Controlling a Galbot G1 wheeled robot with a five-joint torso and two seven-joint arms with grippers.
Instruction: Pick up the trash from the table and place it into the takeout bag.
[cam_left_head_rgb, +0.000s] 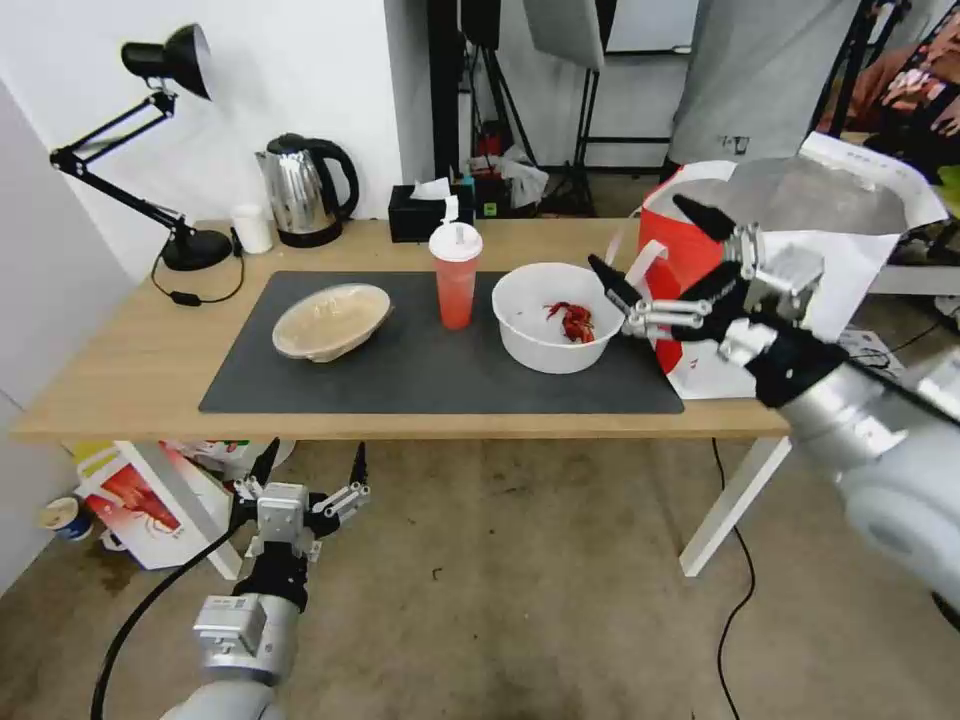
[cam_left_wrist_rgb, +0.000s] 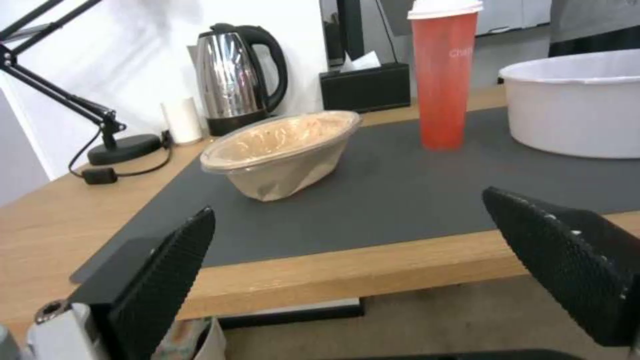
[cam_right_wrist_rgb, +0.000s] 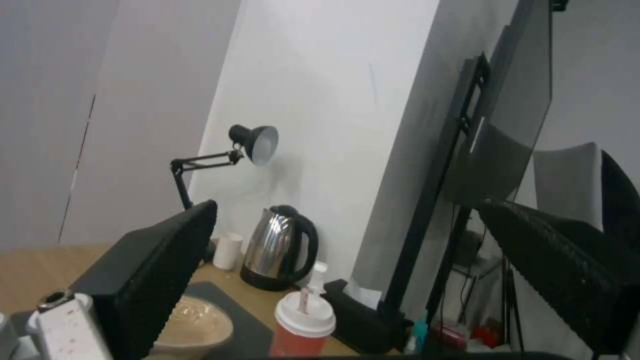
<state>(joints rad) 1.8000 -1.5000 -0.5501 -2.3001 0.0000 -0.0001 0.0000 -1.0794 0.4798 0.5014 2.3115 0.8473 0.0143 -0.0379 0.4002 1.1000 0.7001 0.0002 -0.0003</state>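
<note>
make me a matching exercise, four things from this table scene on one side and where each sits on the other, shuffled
Things
1. beige oval bowl
2. red cup
3. white bowl with crayfish scraps
4. takeout bag

Places
A. at the table's right end, off the mat
B. middle of the dark mat
C. left part of the mat
D. right part of the mat, beside the open right hand

Pairs: 1-C, 2-B, 3-D, 4-A

takeout bag (cam_left_head_rgb: 690, 250) sitting at 3 o'clock with its lower front getting blocked by the right gripper (cam_left_head_rgb: 655, 240), white bowl (cam_left_wrist_rgb: 577, 102) running off the edge in the left wrist view, red cup (cam_right_wrist_rgb: 301, 327) getting cut off at the bottom in the right wrist view, cup's white lettering staying too blurry to read
</note>
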